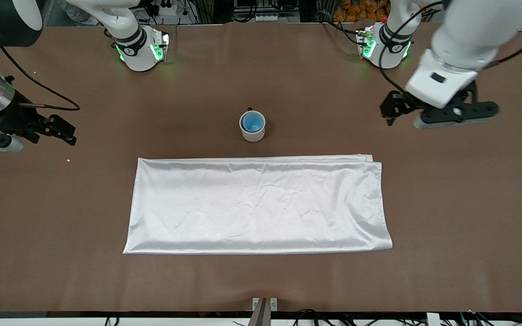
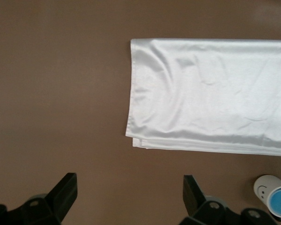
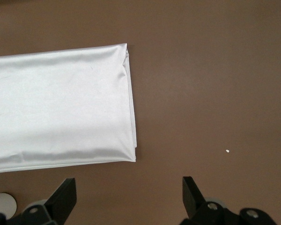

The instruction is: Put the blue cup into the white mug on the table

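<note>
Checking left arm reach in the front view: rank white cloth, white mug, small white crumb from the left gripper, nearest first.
From the left gripper, open above the table's left-arm end:
1. White cloth: its corner at that end lies nearest.
2. White mug: mid-table, blue cup inside.
3. Small white crumb: at the right arm's end, by the open right gripper.

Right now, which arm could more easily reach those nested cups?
Neither clearly: the blue cup already sits in the white mug mid-table, with the left gripper and right gripper open over opposite ends.
</note>
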You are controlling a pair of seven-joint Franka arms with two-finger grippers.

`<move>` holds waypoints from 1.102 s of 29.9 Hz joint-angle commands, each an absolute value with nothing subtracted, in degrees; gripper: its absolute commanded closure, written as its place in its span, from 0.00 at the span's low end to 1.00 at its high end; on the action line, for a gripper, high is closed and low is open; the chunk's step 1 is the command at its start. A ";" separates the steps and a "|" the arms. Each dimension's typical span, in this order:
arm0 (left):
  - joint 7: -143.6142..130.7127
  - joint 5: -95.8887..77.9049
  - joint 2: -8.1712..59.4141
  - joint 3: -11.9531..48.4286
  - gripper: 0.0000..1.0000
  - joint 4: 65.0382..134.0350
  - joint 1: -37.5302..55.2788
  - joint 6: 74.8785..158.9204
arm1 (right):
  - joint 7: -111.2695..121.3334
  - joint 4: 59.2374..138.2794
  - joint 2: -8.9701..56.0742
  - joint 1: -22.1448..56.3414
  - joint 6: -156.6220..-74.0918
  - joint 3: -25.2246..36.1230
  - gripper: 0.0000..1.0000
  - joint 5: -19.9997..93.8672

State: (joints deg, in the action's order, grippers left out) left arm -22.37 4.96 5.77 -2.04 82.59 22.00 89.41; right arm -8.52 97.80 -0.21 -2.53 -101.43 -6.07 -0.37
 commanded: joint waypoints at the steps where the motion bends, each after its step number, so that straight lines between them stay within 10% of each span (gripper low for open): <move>1: -18.19 3.87 4.92 -1.76 0.00 83.32 18.55 88.95 | -8.17 97.03 -0.70 -2.29 -100.72 -6.15 0.00 0.53; 33: -7.65 -0.26 1.93 1.92 0.00 88.15 8.88 89.03 | -1.93 96.94 -1.14 -3.87 -99.23 -5.54 0.00 0.35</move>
